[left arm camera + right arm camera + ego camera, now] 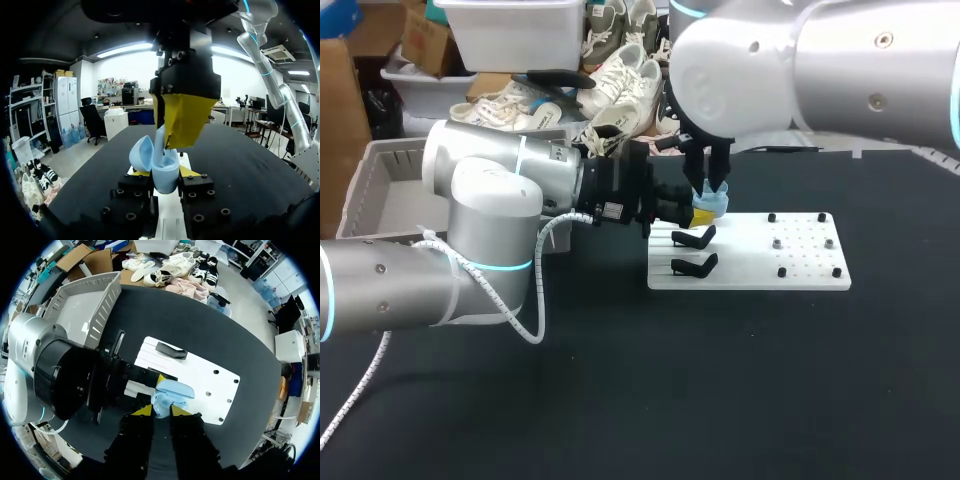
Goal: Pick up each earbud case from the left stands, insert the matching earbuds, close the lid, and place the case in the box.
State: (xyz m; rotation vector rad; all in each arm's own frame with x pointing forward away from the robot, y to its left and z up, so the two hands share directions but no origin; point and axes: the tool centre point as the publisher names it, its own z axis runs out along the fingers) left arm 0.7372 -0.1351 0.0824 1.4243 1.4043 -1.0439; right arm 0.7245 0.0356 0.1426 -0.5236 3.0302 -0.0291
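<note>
Left pincer grips the open blue case above the white board; right pincer points down into it, grip unclear, probably seating an earbud. Next: press it home, shut the lid.

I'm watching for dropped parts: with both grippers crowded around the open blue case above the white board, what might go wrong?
The right gripper sits close above the left gripper, so slight misalignment may knock them together. The earbud case is open in the left grip, lid up; a push could twist it loose or snap the lid shut early.
</note>
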